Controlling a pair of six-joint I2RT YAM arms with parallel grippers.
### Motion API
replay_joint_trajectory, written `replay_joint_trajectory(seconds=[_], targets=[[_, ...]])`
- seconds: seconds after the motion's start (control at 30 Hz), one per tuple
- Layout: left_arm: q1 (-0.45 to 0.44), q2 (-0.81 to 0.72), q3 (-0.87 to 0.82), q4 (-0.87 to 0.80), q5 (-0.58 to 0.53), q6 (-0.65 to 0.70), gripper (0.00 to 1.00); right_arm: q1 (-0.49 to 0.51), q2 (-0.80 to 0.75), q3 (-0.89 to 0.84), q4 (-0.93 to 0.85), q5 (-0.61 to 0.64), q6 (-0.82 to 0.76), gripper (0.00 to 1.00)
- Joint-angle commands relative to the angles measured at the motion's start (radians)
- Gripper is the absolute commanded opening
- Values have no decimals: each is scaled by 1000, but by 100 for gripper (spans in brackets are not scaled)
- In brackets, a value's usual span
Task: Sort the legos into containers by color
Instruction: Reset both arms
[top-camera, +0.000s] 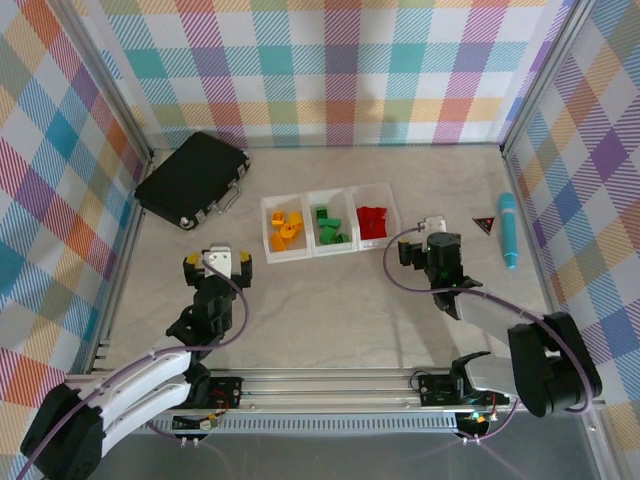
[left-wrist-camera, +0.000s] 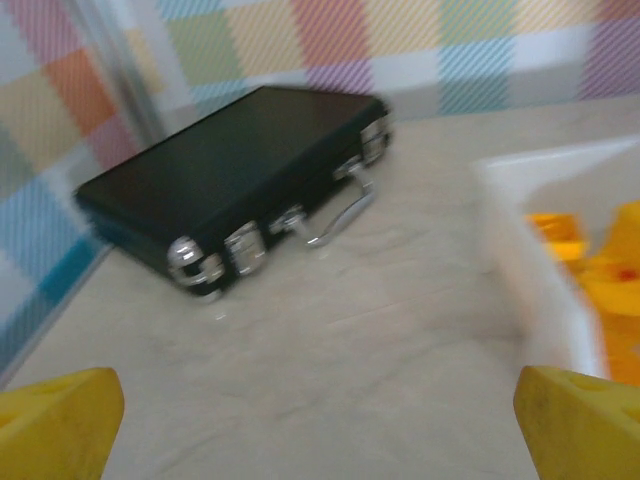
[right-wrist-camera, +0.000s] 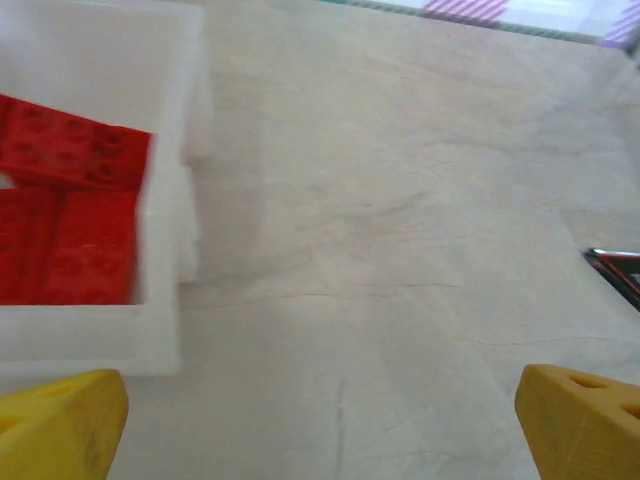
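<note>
Left fingers (top-camera: 218, 262) spread wide and holding nothing, over bare counter (top-camera: 330, 300) short of the tray's near-left corner. In the left wrist view the yellow fingertips (left-wrist-camera: 55, 420) sit at the bottom corners, well apart, with only counter between them. They do not touch the surface. Ahead of them, a black case (left-wrist-camera: 230, 190) lies flat with its latches and handle facing the camera. Right fingers (top-camera: 428, 240) are just beside the tray's right end, also spread wide and empty; their tips (right-wrist-camera: 585, 420) frame bare counter. The tray (top-camera: 300, 256) of three joined bins stands mid-counter: orange legos (top-camera: 285, 230) in the left bin, green legos (top-camera: 328, 226) in the middle, red legos (top-camera: 372, 222) in the right. A blue pen (top-camera: 509, 230) and a dark triangular piece (top-camera: 485, 223) lie to the right, apart from the tray.
</note>
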Motion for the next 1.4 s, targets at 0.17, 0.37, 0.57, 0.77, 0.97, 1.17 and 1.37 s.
replay_joint_trajectory(seconds=[0.17, 0.37, 0.57, 0.77, 0.97, 1.17, 1.37], targets=[[181, 287, -12, 334, 81, 30, 100, -27, 109, -2, 246, -132, -110, 99], [288, 513, 96, 425, 371, 36, 100, -68, 207, -23, 426, -115, -167, 99], [460, 766, 140, 597, 588, -91, 100, -298, 258, -34, 453, -395, 37, 99], [478, 754, 221, 428, 678, -77, 100, -299, 278, -6, 427, -307, 72, 99], [478, 754, 221, 427, 675, -79, 100, -296, 279, 7, 410, -323, 61, 99], [477, 754, 220, 427, 675, -79, 100, -298, 283, 19, 388, -368, 48, 99], [478, 754, 219, 428, 676, -79, 100, -298, 278, 9, 405, -376, 38, 99]])
